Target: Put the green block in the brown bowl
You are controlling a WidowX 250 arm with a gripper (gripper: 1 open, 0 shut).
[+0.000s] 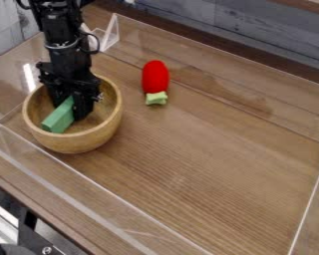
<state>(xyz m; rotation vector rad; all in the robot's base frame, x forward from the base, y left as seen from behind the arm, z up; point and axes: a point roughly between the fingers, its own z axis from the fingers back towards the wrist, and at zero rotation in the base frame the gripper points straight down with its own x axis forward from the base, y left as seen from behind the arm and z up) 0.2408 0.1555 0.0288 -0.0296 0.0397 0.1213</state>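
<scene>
Camera view, single angle from the front of the wooden table.

The round, light brown wooden bowl with thick walls sat toward the left end of the table, inside a low clear plastic barrier that ran along the table's edges.

The long, flat, light green block lay inside that bowl, tilted: its lower end was down in the bowl's left half and its upper end rose toward the bowl's middle, where the fingers partly hid it.

The black gripper pointed straight down into the bowl, its fingertips below the rim, right at the block's upper end. The jaws looked slightly spread on either side of that end, but I could not tell from this angle whether they were parted clear of the block or pressed on it.

A small red rounded object with a green base lay on the table to the right of the bowl, well apart from it and a little farther back.
</scene>
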